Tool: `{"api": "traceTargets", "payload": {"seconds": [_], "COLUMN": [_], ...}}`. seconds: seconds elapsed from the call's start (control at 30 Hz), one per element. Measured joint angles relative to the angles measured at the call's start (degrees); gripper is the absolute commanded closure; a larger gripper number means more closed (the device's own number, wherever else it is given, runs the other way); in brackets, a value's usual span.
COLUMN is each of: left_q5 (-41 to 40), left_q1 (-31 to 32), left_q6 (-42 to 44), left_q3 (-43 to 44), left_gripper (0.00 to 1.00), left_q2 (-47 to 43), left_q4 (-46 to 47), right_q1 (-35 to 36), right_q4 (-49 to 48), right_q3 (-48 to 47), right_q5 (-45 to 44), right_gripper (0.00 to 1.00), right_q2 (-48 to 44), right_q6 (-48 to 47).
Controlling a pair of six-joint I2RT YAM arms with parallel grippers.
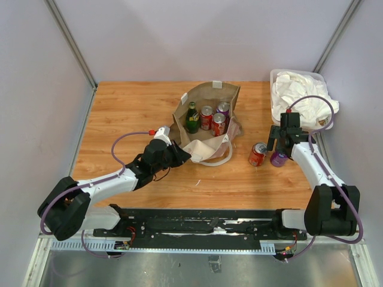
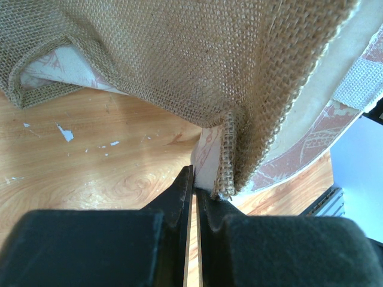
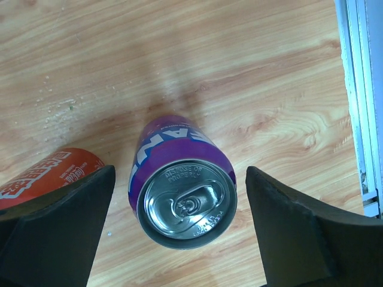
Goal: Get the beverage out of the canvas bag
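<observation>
The tan canvas bag [image 1: 206, 101] lies open at the table's middle back, white handles toward the front. Inside it stand a green bottle [image 1: 192, 118], two red cans [image 1: 206, 118] and a purple can [image 1: 223, 108]. My left gripper [image 1: 182, 154] is shut on the bag's front-left rim; the left wrist view shows the gripper [image 2: 196, 179] pinching the pale lining beside the burlap [image 2: 179, 54]. My right gripper [image 1: 279, 147] is open, straddling an upright purple can [image 3: 182, 188] on the table without touching it. A red can [image 1: 258, 154] stands just left of that purple can [image 1: 279, 159].
A clear bin of white cloths [image 1: 301, 98] stands at the back right, close behind my right arm. The table's right edge and metal rail [image 3: 359, 101] run beside the purple can. Grey walls enclose the table on three sides.
</observation>
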State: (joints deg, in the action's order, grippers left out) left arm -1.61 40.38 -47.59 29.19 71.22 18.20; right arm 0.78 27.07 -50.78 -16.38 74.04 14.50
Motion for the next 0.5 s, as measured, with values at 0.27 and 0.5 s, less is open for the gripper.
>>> {"api": "traceTargets", "payload": {"seconds": [0.27,0.5], "left_q5": [0.1,0.2], "left_q1": [0.0,0.0], "left_q6": [0.0,0.0], "left_q3": [0.0,0.0], "left_gripper": [0.92,0.92], "left_q2": [0.4,0.9], "left_q4": [0.1,0.4], "right_q1": [0.0,0.0], "right_q4": [0.7,3.2], "right_q3": [-1.2,-9.5], "right_q5": [-0.1,1.4], "right_gripper": [0.07,0.23], "right_q2": [-0.2,-5.1], "right_q6": [0.4,0.3]}}
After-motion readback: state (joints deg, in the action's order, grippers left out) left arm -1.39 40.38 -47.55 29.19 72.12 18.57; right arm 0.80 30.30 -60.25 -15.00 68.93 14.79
